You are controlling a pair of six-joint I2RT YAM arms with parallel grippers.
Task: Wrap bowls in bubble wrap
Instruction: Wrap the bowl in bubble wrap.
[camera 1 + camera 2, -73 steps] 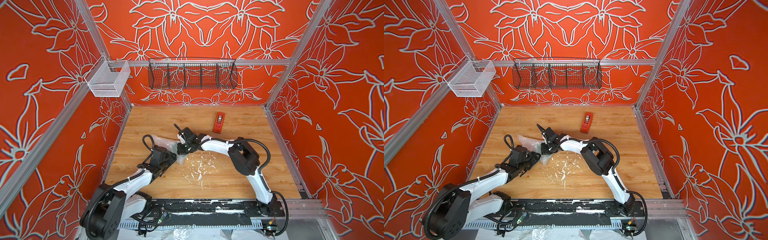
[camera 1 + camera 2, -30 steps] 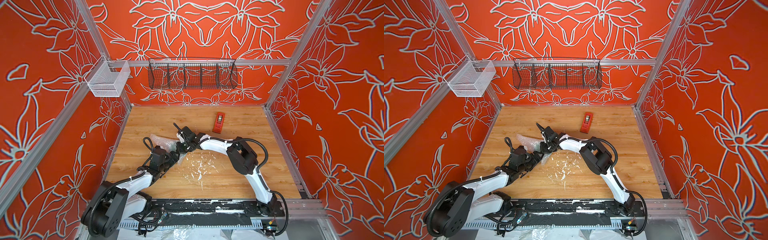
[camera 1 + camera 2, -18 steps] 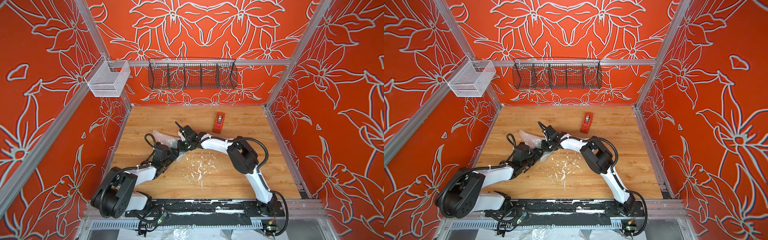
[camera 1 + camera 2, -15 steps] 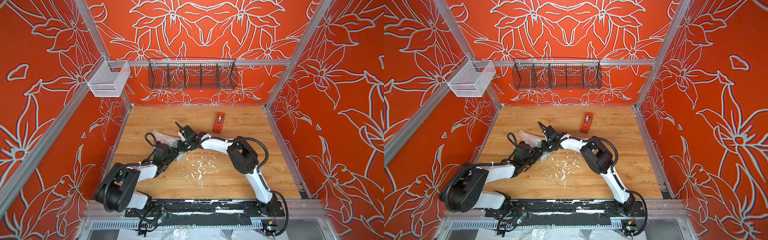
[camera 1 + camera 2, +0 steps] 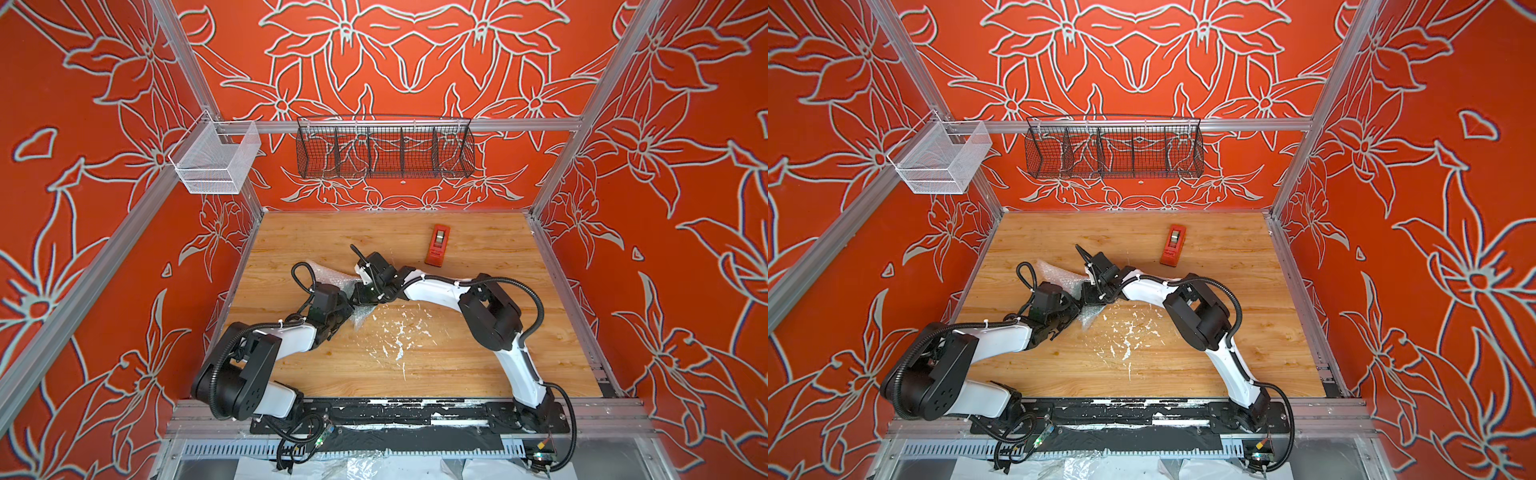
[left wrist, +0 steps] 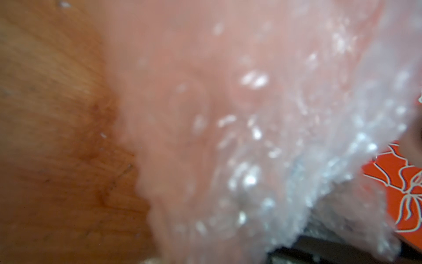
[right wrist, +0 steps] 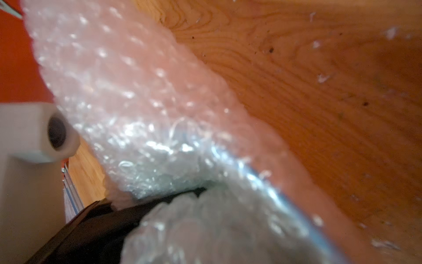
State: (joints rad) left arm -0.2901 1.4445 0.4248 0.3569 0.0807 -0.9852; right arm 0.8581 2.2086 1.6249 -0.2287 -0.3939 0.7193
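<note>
Wooden table [image 5: 457,357]: red tape dispenser [image 5: 437,244] beyond bunched bubble wrap [image 5: 327,276].

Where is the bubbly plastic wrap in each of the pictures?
Top view: the bubble wrap lies crumpled left of the middle of the wooden table, down-left of the red tape dispenser.
Top view: same spot.
Left wrist: blurry, it fills most of the picture.
Right wrist: a wide band across the picture.
Shared landmark: the wooden table shows in all four.

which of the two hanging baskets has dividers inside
The long black wire basket on the back rail: dividers split it into compartments. The small white mesh basket is one undivided bin.
</note>
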